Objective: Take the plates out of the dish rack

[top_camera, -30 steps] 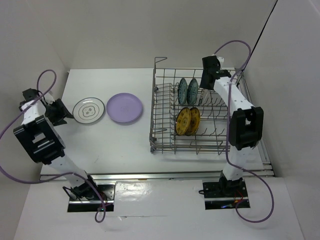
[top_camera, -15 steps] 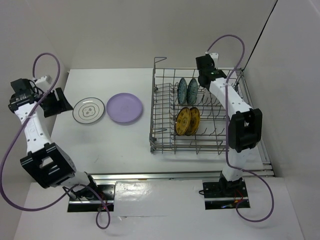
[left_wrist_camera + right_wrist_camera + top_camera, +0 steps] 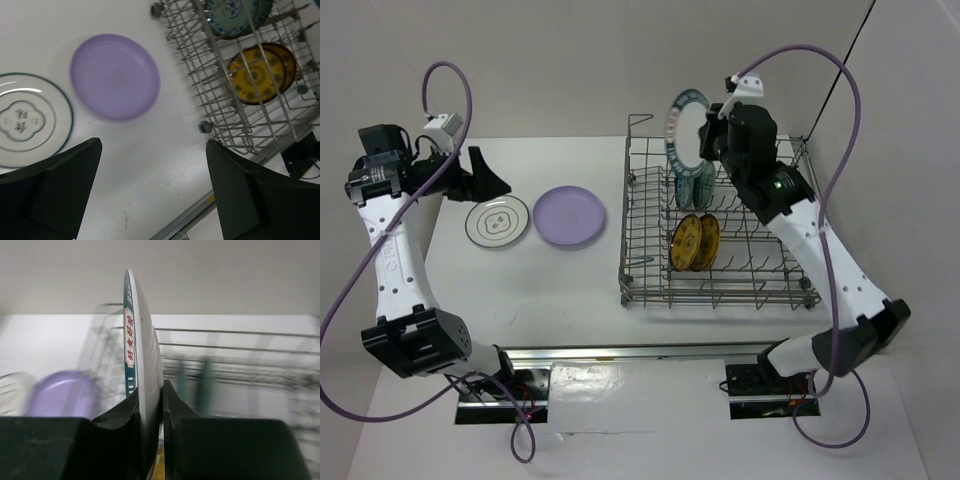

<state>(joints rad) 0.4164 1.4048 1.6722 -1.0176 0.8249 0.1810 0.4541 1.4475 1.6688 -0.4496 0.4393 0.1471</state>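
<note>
The dish rack (image 3: 715, 298) holds two teal plates (image 3: 696, 186) standing at the back and two yellow plates (image 3: 695, 242) upright in front of them. The right gripper (image 3: 150, 400) is clamped on the edge of a white dark-rimmed plate (image 3: 684, 126), held upright above the rack's far side. On the table (image 3: 560, 290) left of the rack, a lavender plate (image 3: 569, 215) and another white plate (image 3: 497, 220) lie side by side. The left gripper (image 3: 485, 180) hangs above them, jaws wide apart, holding nothing.

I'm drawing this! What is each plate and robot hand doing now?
lifted plate: upright, above the dish rack.
right gripper: shut on the lifted plate.
left gripper: open, empty.
lavender plate: flat on table.
white plate: flat on table.
teal plates: upright in rack.
yellow plates: upright in rack.
</note>
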